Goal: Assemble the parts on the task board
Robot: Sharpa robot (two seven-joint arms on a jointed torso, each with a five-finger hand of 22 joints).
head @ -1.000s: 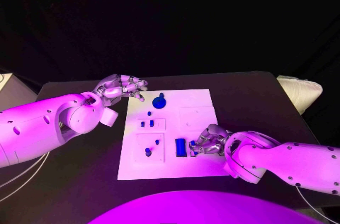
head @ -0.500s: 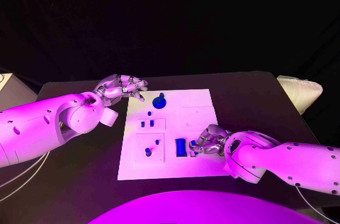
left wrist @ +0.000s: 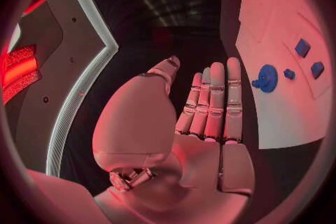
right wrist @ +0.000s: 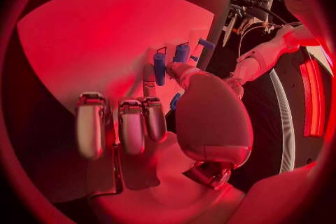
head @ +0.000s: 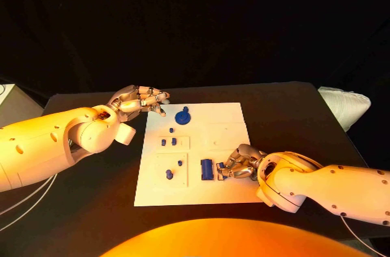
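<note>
The white task board (head: 219, 196) lies mid-table. A round blue part (head: 183, 118) sits near its far edge, with three small blue parts (head: 168, 141) closer in and two more (head: 173, 169) in a square recess. My right hand (head: 240, 163) is above the board's near right area, thumb and a finger pinching a small blue part (head: 220, 167) beside a long blue part (head: 207, 169). The right wrist view shows that blue part (right wrist: 159, 67) between the fingertips. My left hand (head: 140, 100) hovers off the board's far left corner, its fingers (left wrist: 213, 101) straight and holding nothing.
Black table (head: 97, 184) surrounds the board on all sides. A pale object (head: 345, 106) stands at the table's right edge and a white box (head: 7, 94) at the far left. The left wrist view shows the round blue part (left wrist: 266, 77) on the board (left wrist: 280, 117).
</note>
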